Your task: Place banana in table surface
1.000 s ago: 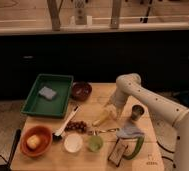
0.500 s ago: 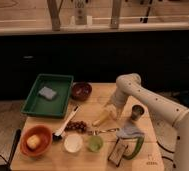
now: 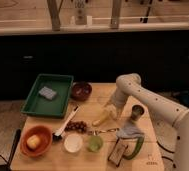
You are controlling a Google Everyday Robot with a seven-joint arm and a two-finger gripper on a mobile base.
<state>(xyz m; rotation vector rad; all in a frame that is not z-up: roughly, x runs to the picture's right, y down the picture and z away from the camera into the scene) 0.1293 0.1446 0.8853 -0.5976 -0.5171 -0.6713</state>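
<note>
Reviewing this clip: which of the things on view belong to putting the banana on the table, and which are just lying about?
Belongs to the job:
- banana
- table surface
- gripper, at the banana's upper end

Just lying about:
- green tray holding a sponge
- dark bowl
- metal cup
- orange bowl holding a yellow fruit
- grapes
- green cup

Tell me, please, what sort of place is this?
Probably a robot test area set up like a kitchen: a wooden table surface carries a dark bowl, a green tray and a banana, with a counter over dark cabinets behind. The gripper is at the banana, near the table's middle.
</note>
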